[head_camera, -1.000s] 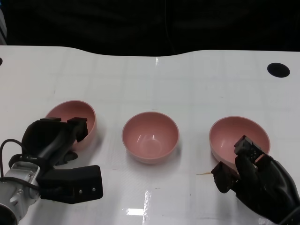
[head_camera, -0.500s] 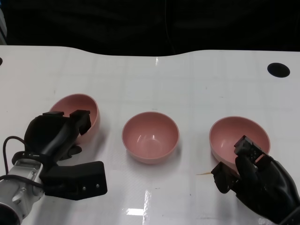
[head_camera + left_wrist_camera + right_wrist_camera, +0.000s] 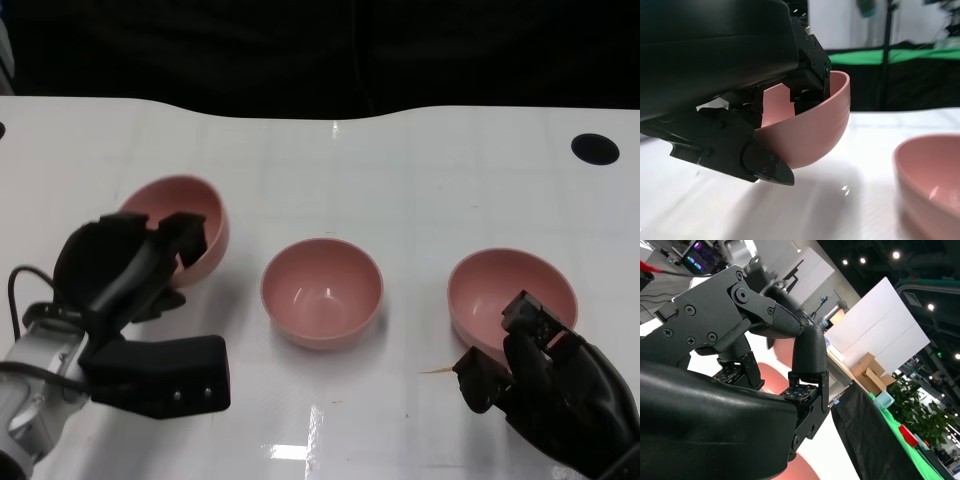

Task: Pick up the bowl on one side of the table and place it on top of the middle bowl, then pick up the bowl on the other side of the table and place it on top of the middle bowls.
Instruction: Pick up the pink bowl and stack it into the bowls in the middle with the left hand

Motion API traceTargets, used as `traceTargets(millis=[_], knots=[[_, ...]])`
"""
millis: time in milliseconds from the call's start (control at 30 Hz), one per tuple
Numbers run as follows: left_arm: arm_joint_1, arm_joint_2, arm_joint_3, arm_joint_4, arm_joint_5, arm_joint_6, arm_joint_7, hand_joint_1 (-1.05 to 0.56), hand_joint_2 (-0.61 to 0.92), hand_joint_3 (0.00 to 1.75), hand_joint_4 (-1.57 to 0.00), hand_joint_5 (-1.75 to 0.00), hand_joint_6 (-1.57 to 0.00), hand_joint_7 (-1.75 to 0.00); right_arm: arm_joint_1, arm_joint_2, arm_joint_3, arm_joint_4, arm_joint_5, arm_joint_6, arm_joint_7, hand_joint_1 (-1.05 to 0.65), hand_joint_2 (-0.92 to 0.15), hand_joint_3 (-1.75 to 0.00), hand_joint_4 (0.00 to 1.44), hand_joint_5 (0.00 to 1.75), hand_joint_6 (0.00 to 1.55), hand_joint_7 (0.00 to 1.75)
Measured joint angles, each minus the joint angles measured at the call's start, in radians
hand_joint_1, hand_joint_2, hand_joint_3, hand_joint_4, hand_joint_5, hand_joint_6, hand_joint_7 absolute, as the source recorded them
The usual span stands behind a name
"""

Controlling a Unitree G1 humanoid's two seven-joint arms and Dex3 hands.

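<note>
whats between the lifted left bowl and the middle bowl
Nothing: between the left bowl, gripped by the left hand, and the middle bowl, the head view shows bare table.

White, glossy tabletop [image 3: 400, 180], far edge wavy against a dark background. Near the far right corner, a round black hole [image 3: 594, 149]. At the middle, a pink bowl [image 3: 321, 291], upright. Towards the right edge, a second pink bowl [image 3: 511, 291], also upright, well apart from the first. Between the two, nearer the front edge, a thin brownish mark [image 3: 434, 371] on the surface.
</note>
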Motion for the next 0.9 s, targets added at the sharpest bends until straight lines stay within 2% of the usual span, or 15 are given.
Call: traceTargets(millis=[67, 200, 367, 533, 900], knots=[[0.001, 0.008, 0.012, -0.039, 0.000, 0.015, -0.017, -0.03, 0.92, 0.08, -0.75, -1.75, -0.58, -1.73, 0.000, 0.000, 0.000, -0.001, 0.000, 0.002, -0.003, -0.12, -0.58, -1.26, 0.85, 1.75, 0.62, 1.75], [0.041, 0.066, 0.036, -0.259, -0.022, 0.024, -0.205, 0.00, 0.91, 0.08, -0.67, -1.75, -0.53, -1.69, 0.003, 0.000, -0.003, -0.001, 0.001, 0.003, -0.001, -0.12, -0.59, -1.27, 0.84, 1.75, 0.61, 1.75], [0.043, 0.096, 0.084, -0.449, -0.042, 0.048, -0.362, 0.02, 0.90, 0.06, -0.69, -1.75, -0.54, -1.73, 0.007, 0.000, -0.001, -0.011, 0.000, 0.005, -0.024, -0.11, -0.59, -1.27, 0.83, 1.75, 0.61, 1.75], [0.052, 0.097, 0.100, -0.517, -0.051, 0.035, -0.423, 0.01, 0.87, 0.04, -0.70, -1.75, -0.56, -1.75, 0.009, 0.000, 0.000, -0.015, 0.000, 0.007, -0.019, -0.11, -0.60, -1.28, 0.83, 1.75, 0.60, 1.75], [0.055, 0.096, 0.102, -0.541, -0.083, -0.038, -0.493, 0.00, 0.85, 0.03, -0.71, -1.75, -0.56, -1.75, 0.008, 0.000, 0.002, -0.016, 0.000, 0.008, -0.020, -0.10, -0.59, -1.28, 0.83, 1.75, 0.60, 1.75]])
